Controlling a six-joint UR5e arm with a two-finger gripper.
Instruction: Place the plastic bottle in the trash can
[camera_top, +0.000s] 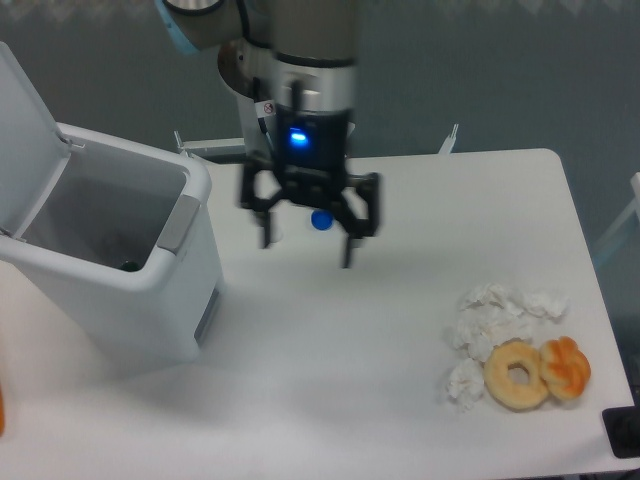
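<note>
Inside trash can (150, 300), bottle (128, 265); gripper (308, 250) apart, spread.

arm: reaching down from above, wrist tilted, blue light lit | gripper (307, 238): pointing down at a slant, jaws spread wide, nothing between them | place: above the surface, right of the trash can (120, 290), well apart from it

We see a white-grey trash can (120, 290) at the left with a white lid and grey front panel, standing on a white table (400, 400). A small blue cap (321, 219) shows behind the black gripper (306, 240), which carries a blue light. At the near right lie white tissue wads (497, 315), a tan doughnut (517, 375) and an orange pastry (566, 367).
</note>
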